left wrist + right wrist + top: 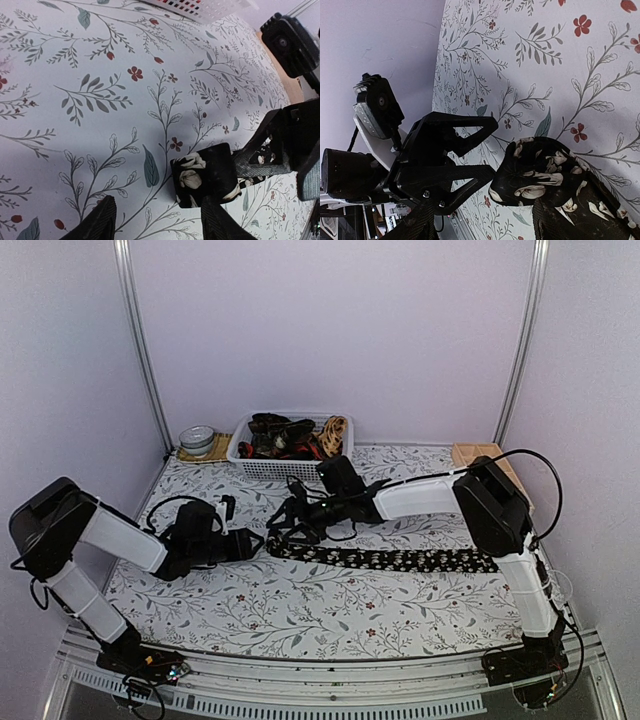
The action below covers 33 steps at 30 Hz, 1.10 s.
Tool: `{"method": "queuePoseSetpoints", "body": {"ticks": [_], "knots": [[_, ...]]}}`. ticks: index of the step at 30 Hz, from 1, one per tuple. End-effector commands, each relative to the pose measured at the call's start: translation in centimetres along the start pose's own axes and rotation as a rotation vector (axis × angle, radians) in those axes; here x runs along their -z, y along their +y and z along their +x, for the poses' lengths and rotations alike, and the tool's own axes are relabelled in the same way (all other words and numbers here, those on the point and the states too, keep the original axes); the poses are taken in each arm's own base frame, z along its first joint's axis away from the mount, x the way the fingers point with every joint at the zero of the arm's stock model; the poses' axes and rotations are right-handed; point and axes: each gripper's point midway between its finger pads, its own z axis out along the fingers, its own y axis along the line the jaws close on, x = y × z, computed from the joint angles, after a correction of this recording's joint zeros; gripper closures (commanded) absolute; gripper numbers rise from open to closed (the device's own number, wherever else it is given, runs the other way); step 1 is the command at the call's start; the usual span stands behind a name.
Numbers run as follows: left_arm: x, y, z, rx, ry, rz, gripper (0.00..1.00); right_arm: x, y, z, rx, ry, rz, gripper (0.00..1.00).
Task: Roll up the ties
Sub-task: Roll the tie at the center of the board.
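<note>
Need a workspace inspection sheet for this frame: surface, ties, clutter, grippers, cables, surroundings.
Surface: floral tablecloth, lying flat.
Job's things: black flowered tie stretched along the table, its left end folded over; other ties sit in the white basket.
Clutter: stacked bowls on a woven mat, back left; wooden box, back right.
Grippers: left gripper open; right gripper open; both at the folded end.
Cables: black cables loop off both arms.
Surroundings: lilac walls, metal posts.
</note>
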Motion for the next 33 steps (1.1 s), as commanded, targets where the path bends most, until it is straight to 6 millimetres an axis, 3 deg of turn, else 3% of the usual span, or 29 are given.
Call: {"method": "queuePoseSetpoints", "body": {"ticks": [1, 13, 22, 33], "knots": [[-0.6, -0.4, -1.1, -0.015, -0.024, 0.025, 0.43, -2.3, -3.7, 0.8, -0.043, 0.032, 0.031, 0.33], [-1.4, -0.7, -1.0, -0.015, -0.01, 0.067, 0.43, -2.9, -4.9, 0.7, -0.057, 0.036, 0.045, 0.33], [-2.1, -1.6, -0.3, -0.001, 0.026, 0.13, 0.45, -3.0, -4.5, 0.6, -0.055, 0.039, 0.025, 0.34], [-2.4, -2.0, -0.4, 0.005, 0.027, 0.151, 0.45, -2.6, -5.6, 1.2, -0.069, 0.046, 0.07, 0.48]]}}
